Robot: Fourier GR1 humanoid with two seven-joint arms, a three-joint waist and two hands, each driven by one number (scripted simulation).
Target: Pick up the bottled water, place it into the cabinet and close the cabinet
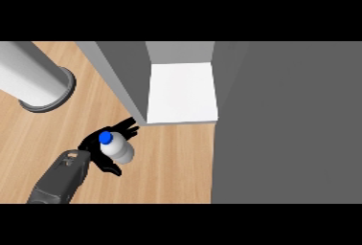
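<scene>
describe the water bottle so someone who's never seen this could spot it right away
Start at the grey cabinet with its white shelf, open at the top. Just below its lower left corner, over the wooden counter, the left hand is open beside the bottled water. It is the only pale bottle, with a bright blue cap.

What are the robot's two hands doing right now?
Left hand: open at the clear plastic water bottle with a blue cap, beside the open grey cabinet.
Right hand: not in the picture.

Left hand fingers stretched out at bottled water (blue cap up) beside open cabinet.
</scene>
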